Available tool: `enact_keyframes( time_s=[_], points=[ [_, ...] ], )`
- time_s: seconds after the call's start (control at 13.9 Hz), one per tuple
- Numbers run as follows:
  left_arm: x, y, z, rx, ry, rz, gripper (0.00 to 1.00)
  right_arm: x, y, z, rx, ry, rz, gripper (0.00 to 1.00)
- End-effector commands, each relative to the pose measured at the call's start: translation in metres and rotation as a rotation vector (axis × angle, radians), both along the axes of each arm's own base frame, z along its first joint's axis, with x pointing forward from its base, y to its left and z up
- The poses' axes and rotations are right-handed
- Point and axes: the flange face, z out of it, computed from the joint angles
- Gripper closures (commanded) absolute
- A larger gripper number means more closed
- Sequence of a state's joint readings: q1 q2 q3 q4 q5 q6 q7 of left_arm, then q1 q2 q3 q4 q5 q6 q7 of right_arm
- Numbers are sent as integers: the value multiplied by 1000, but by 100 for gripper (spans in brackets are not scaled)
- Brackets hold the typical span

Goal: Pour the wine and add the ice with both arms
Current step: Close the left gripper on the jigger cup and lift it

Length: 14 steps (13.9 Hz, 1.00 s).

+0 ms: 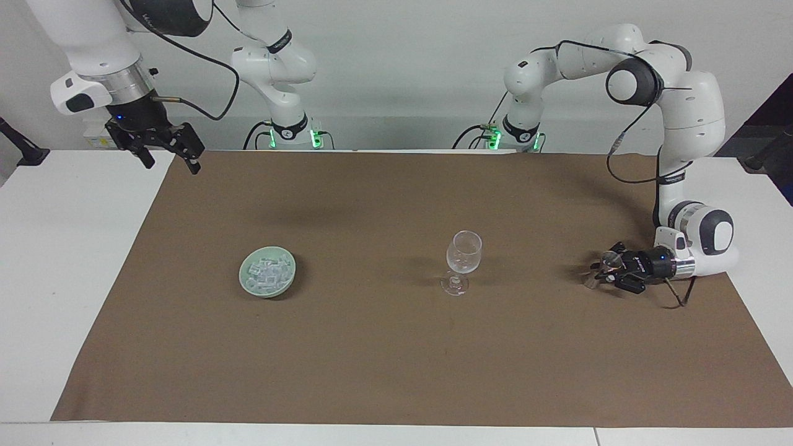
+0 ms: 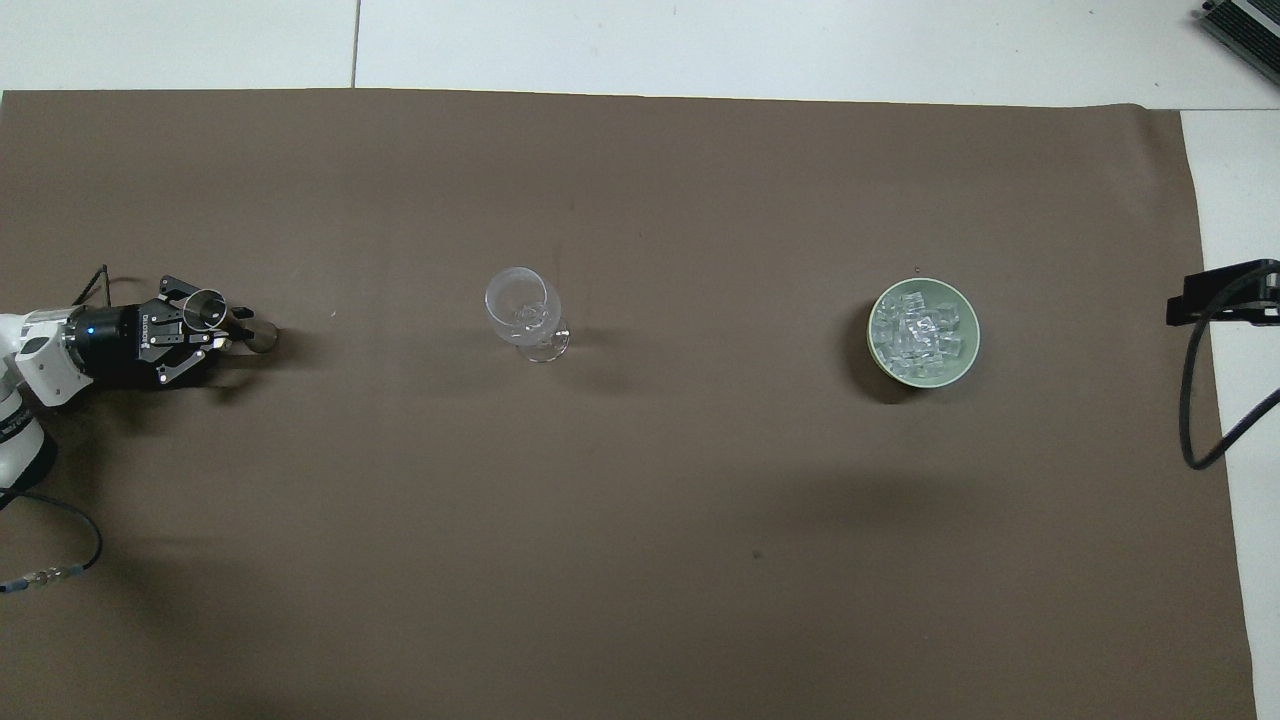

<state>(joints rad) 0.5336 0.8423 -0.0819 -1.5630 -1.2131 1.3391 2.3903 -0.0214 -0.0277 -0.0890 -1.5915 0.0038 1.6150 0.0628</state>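
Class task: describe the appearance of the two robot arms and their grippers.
Both arms, the left arm and right arm, are white and jointed, with dark grey joint caps, silver wrist rings and looping black cables. Green lights glow at both bases. The left gripper and right gripper are black, two-fingered.

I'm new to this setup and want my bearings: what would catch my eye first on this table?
A clear stemmed glass stands upright mid-cloth. Beside it, toward the right arm's end, a pale green bowl holds a heap of ice. At the left arm's end the left gripper, low over the brown cloth, is shut on a small metal jigger; the right gripper waits raised, open.
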Motion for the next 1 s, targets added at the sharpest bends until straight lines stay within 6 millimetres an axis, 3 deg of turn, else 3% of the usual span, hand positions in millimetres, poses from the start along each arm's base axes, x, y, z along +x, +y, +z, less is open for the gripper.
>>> enact_keyframes(
  time_s=[0.0, 0.14, 0.43, 0.93],
  points=[
    [2, -1, 5, -26, -29, 8, 91, -2, -2, -1, -1, -7, 15, 0],
    [7, -8, 16, -33, -42, -3, 91, -2, -2, -1, -1, -7, 15, 0],
    [21, -20, 80, 3, -88, -29, 91, -2, -2, -1, -1, -7, 15, 0],
    [35, -80, 169, 102, -46, -96, 91, -2, -3, -1, -2, -7, 15, 0]
  ],
)
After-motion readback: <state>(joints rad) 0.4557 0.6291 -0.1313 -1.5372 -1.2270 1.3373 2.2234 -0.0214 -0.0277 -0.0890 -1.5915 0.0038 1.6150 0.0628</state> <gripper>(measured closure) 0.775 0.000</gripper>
